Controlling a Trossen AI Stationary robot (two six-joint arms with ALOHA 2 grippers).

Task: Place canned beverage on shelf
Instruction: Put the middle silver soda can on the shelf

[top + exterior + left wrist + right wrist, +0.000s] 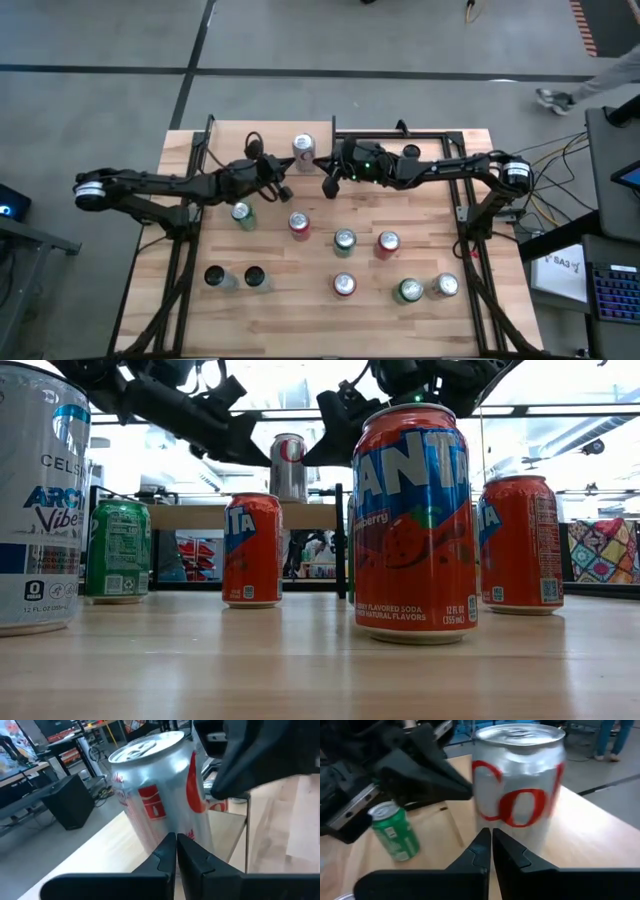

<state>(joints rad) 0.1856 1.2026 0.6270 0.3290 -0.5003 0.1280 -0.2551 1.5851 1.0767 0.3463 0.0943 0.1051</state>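
A silver canned beverage with red lettering [303, 149] stands upright by its base on the shelf [225, 145], a small light wood board with black posts at the table's far middle. My left gripper [285, 190] comes in from the left and my right gripper [329, 187] from the right. Both are shut with nothing between their fingers, and both point at the can. In the wrist views the can [160, 795] [520, 785] fills the picture just beyond each pair of shut fingertips. In the low view the can [289, 467] shows between the two dark grippers. My left gripper's shut tips [176, 842] stand level in front of the can's wall; I cannot tell whether they touch it. My right gripper's shut tips [491, 836] stand likewise against the can's wall from the other side, and I cannot tell whether they touch.
Several other cans stand on the tabletop nearer than the shelf: a green one [243, 214], red ones [299, 224] [388, 243], a green one [345, 240], two dark-topped ones [214, 276] at the near left, and more along the near edge [408, 291]. A black frame borders the table.
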